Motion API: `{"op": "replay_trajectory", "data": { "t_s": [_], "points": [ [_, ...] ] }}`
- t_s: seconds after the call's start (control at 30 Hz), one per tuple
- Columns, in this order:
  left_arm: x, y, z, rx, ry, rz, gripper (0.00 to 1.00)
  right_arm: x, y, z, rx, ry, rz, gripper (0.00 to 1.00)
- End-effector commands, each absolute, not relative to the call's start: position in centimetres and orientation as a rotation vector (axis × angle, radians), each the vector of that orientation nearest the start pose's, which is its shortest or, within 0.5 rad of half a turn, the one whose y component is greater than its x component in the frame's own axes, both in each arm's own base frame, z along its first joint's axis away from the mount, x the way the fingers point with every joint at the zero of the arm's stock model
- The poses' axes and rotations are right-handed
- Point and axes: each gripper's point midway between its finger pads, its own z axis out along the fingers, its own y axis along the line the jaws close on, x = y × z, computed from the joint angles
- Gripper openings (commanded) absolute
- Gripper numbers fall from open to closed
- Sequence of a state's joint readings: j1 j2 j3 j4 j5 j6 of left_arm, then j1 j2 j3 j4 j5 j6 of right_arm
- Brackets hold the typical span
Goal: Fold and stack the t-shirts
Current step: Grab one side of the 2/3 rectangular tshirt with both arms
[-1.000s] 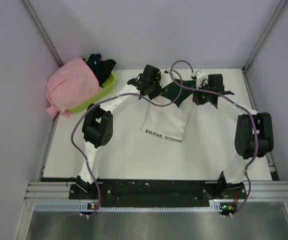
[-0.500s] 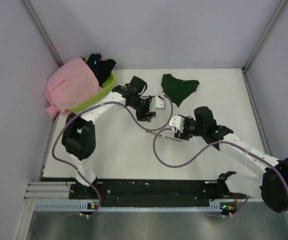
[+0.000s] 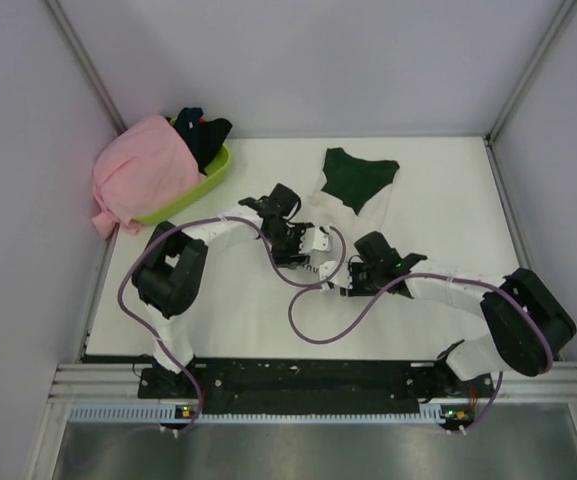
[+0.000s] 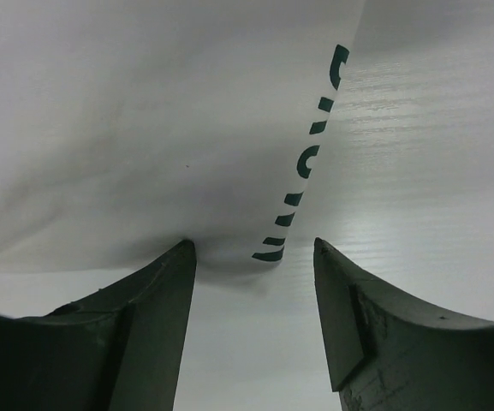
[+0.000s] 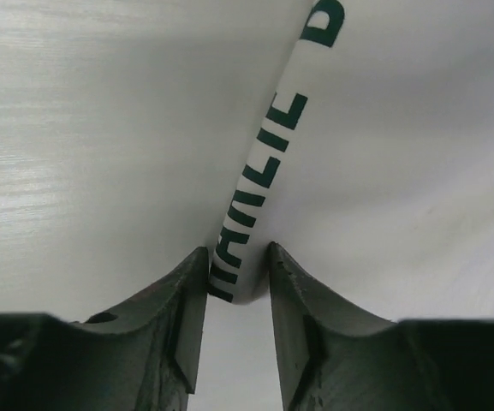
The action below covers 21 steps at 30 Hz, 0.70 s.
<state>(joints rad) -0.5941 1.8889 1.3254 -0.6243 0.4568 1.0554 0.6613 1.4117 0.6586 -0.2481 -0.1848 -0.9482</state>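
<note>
Right fingers (image 5: pixel 169 334) moved nearer, pinching white t-shirt (image 5: pixel 255 184)

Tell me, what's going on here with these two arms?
Two robot arms are working on a white t-shirt with dark green sleeves, spread on the table. Both claws are down at its near, lettered edge. The right claw is pinching a fold of that edge, while the left claw sits open with the printed edge between its fingers. A pink shirt and dark ones wait in the green basket at the far left.
</note>
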Motion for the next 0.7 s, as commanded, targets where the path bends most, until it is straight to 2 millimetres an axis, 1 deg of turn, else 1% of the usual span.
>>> {"op": "replay_trajectory", "data": {
  "t_s": [0.0,0.03,0.07,0.1,0.13,0.17,0.2,0.27,0.33,0.37,0.43,0.53,0.57,0.67],
  "points": [
    [32.2,-27.3,3.3,-2.785,-2.234,0.535,0.61,24.4,18.5,1.4,-1.932,1.759,0.064,0.26],
    [32.1,-27.0,2.7,-2.773,-2.234,0.506,0.61,24.5,18.3,1.4,-1.926,1.767,0.057,0.17],
    [32.0,-26.8,2.2,-2.765,-2.232,0.488,0.60,24.5,18.3,1.5,-1.923,1.768,0.054,0.11],
    [31.7,-26.6,1.8,-2.751,-2.229,0.473,0.58,24.4,18.3,1.7,-1.928,1.767,0.050,0.06],
    [31.5,-26.4,1.3,-2.738,-2.230,0.445,0.53,24.4,18.4,2.0,-1.923,1.758,0.051,0.02],
    [31.1,-26.4,0.7,-2.725,-2.226,0.428,0.39,24.2,18.5,2.1,-1.925,1.751,0.054,0.00],
    [30.7,-26.1,0.3,-2.705,-2.230,0.410,0.25,24.2,18.6,2.4,-1.919,1.744,0.055,0.00],
    [30.1,-25.6,-0.1,-2.674,-2.235,0.372,0.00,23.9,18.7,3.0,-1.911,1.735,0.061,0.00],
    [29.6,-25.1,0.7,-2.612,-2.285,0.358,0.00,23.3,18.8,3.7,-1.924,1.712,0.064,0.00],
    [29.3,-24.7,1.4,-2.572,-2.316,0.350,0.00,22.8,19.0,4.3,-1.933,1.700,0.068,0.00],
    [28.3,-24.0,3.0,-2.501,-2.368,0.368,0.00,21.2,19.2,5.6,-1.950,1.698,0.088,0.00],
    [25.2,-22.8,5.5,-2.406,-2.403,0.453,0.00,17.9,18.9,7.6,-1.983,1.706,0.117,0.00],
    [23.6,-22.0,6.2,-2.368,-2.388,0.480,0.00,16.7,18.7,8.6,-1.982,1.714,0.142,0.00],
    [19.7,-20.4,8.6,-2.304,-2.349,0.539,0.00,13.4,18.5,11.4,-1.956,1.708,0.256,0.00]
  ]
}}
